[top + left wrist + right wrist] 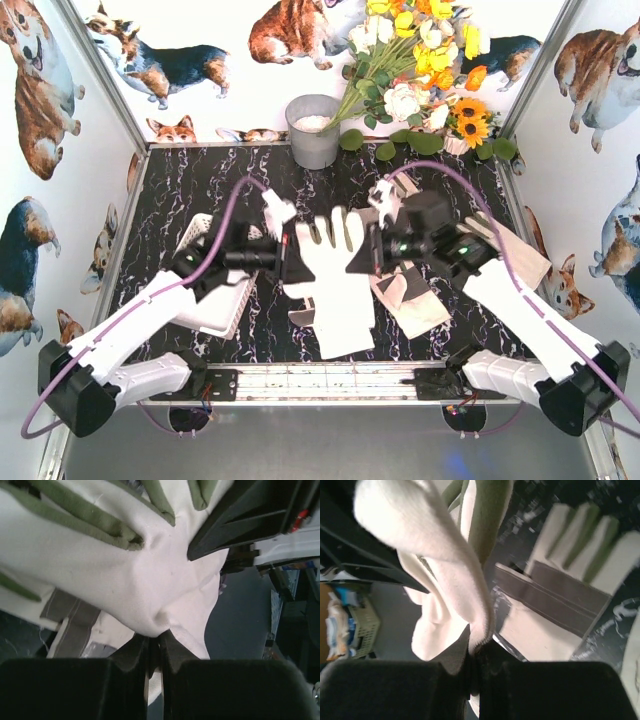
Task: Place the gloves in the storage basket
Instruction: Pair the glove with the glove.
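Overhead; both wrists close on glove (335, 268)

The gloves (335, 265) at centre frame are matt cream cloth with a fine weave, trimmed with duller olive-grey fabric strips. The tabletop (180, 190) is black, marble-veined and slightly glossy. The storage basket (197, 236), centre left, is smooth white plastic. The bucket (313, 135), upper centre, is dull grey metal.
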